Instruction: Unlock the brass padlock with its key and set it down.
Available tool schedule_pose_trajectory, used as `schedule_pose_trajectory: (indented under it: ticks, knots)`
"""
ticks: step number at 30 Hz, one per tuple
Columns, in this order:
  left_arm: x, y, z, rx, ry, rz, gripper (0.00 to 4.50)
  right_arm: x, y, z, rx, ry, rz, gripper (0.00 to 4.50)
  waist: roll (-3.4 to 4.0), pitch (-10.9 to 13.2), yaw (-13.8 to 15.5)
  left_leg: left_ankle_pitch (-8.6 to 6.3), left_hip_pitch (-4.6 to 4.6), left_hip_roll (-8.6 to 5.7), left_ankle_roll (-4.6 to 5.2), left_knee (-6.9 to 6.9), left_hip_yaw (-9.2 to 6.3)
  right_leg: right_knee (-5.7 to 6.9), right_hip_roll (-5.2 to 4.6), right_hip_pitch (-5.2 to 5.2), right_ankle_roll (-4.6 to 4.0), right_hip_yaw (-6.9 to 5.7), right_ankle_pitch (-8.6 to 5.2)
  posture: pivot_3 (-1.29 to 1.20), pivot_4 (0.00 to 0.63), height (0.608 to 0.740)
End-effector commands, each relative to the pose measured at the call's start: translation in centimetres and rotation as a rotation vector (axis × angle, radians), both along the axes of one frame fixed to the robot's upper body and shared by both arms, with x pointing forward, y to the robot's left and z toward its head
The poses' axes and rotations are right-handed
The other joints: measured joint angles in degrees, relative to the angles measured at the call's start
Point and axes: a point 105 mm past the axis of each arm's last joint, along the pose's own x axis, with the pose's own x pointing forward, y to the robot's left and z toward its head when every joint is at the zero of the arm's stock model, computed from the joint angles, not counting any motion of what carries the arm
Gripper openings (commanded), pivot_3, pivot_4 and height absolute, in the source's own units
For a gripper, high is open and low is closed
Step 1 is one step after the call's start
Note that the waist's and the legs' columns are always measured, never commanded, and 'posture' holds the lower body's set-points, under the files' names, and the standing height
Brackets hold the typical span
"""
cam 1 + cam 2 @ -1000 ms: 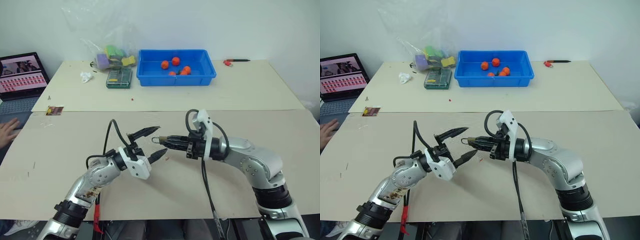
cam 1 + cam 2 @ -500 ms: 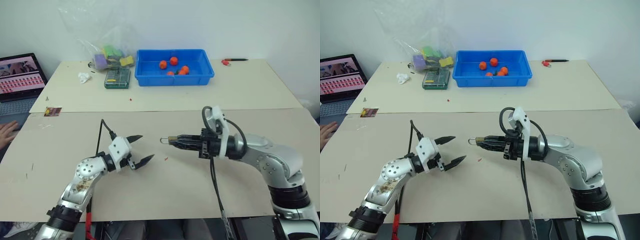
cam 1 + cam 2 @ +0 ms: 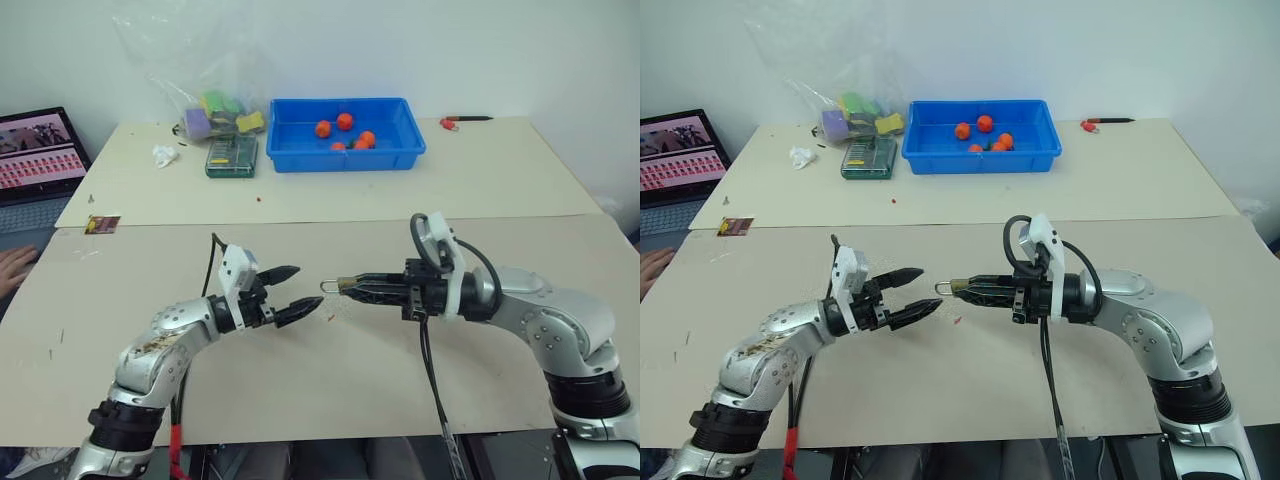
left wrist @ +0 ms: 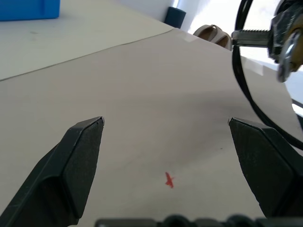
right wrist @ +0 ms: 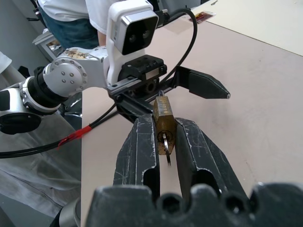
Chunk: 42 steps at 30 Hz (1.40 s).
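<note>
Both arms [image 3: 165, 345] are silver-grey metal w/ rounded joint housings & black ribbed collars at the wrists; left forearm shell is scuffed w/ brownish marks, and a red cable [image 3: 177, 440] hangs below it. Each wrist carries a white camera block [image 5: 131, 23] w/ two dark lenses, fed by a black cable [image 3: 430, 355] that loops over the wrist & trails down off the table edge. Left gripper [image 3: 296, 292] & right gripper [image 3: 362, 288] each have two black tapered fingers [image 4: 78, 151], matte plastic, on a black toothed rail base.
</note>
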Motion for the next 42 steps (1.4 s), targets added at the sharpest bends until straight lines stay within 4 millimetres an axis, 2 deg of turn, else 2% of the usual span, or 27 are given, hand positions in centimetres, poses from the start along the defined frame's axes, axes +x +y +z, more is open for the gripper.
schedule_pose_trajectory:
  ticks: [1,4,12,15,20,22,24,25,26,30,34,42]
  knots:
    - [-0.5,0.1,1.1,-0.018,-0.016,-0.013,4.48,-0.4,0.1,0.9,0.015,-0.026,0.028,0.09,0.00,0.00,0.00,0.00,0.00,0.00,0.00,0.00,0.00,0.00,0.00,0.00,0.00,0.00,0.00,0.00,0.150,0.740]
    - [-0.4,0.2,1.1,-0.019,-0.013,-0.008,4.48,-0.4,0.0,0.9,0.014,-0.026,0.028,0.09,0.00,0.00,0.01,0.00,0.00,0.00,0.00,0.00,0.00,0.00,0.00,0.00,-0.01,0.00,0.00,0.00,0.150,0.740]
    - [2.3,1.9,1.8,-0.072,-0.027,0.163,4.48,-0.1,-0.2,1.0,0.011,-0.034,0.016,0.09,-0.01,0.00,0.11,0.00,0.00,0.00,-0.01,0.00,0.00,-0.01,0.00,0.00,-0.03,0.00,0.00,0.00,0.150,0.740]
    - [2.0,1.4,1.9,-0.101,-0.003,0.136,3.79,0.0,-0.3,1.0,0.011,-0.034,0.010,0.09,-0.01,0.00,0.11,0.00,-0.01,-0.01,-0.01,0.00,0.00,-0.02,0.00,0.00,-0.03,0.00,0.00,0.00,0.150,0.740]
    - [1.1,0.5,1.7,-0.113,0.016,0.085,1.95,0.1,-0.4,1.0,0.007,-0.038,0.005,0.09,-0.01,0.00,0.12,-0.02,-0.02,-0.01,-0.03,0.00,0.00,-0.03,0.00,0.00,-0.04,0.00,0.01,0.00,0.150,0.740]
    - [0.8,0.1,1.7,-0.124,0.024,0.067,1.36,0.1,-0.5,1.0,0.005,-0.039,0.002,0.09,-0.01,0.00,0.11,-0.02,-0.01,-0.01,-0.03,0.00,0.00,-0.03,0.00,0.00,-0.04,0.00,0.01,0.00,0.150,0.740]
    - [0.7,-0.1,1.8,-0.134,0.030,0.055,0.52,0.2,-0.5,1.1,0.004,-0.040,0.001,0.09,-0.01,0.00,0.12,-0.02,-0.01,-0.01,-0.03,0.00,0.00,-0.03,0.00,0.00,-0.04,0.01,0.00,0.00,0.150,0.740]
    - [0.6,-0.3,2.0,-0.143,0.032,0.048,0.18,0.2,-0.5,1.1,0.004,-0.041,0.000,0.09,-0.01,0.00,0.12,-0.02,-0.01,-0.01,-0.03,0.00,0.00,-0.02,0.00,0.00,-0.04,0.01,0.00,0.00,0.150,0.740]
    - [0.5,-0.4,2.2,-0.157,0.037,0.042,0.03,0.2,-0.5,1.1,0.005,-0.040,0.001,0.09,-0.01,0.00,0.11,-0.02,-0.01,-0.01,-0.03,0.00,0.00,-0.02,0.00,0.00,-0.04,0.01,0.00,0.00,0.150,0.740]
    - [-0.5,-1.1,4.0,-0.282,0.103,-0.056,0.03,0.1,-0.5,1.1,0.003,-0.037,0.007,0.09,-0.02,0.01,0.10,-0.02,-0.02,-0.01,-0.03,0.00,0.00,-0.02,0.00,0.00,-0.04,0.01,0.00,0.00,0.150,0.740]
    - [-1.0,-1.6,5.3,-0.320,0.144,-0.112,0.03,0.1,-0.5,1.1,0.000,-0.035,0.009,0.09,-0.03,0.01,0.10,-0.02,-0.01,-0.01,-0.03,0.01,-0.02,-0.02,0.00,0.01,-0.03,0.01,0.00,0.00,0.150,0.740]
    - [-2.0,-2.4,5.0,-0.291,0.193,-0.166,0.03,-0.2,-0.7,1.0,-0.014,-0.036,0.013,0.09,-0.03,0.02,0.09,-0.02,-0.01,-0.02,-0.04,0.00,-0.01,-0.02,0.00,0.01,-0.05,0.01,0.00,0.00,0.150,0.740]
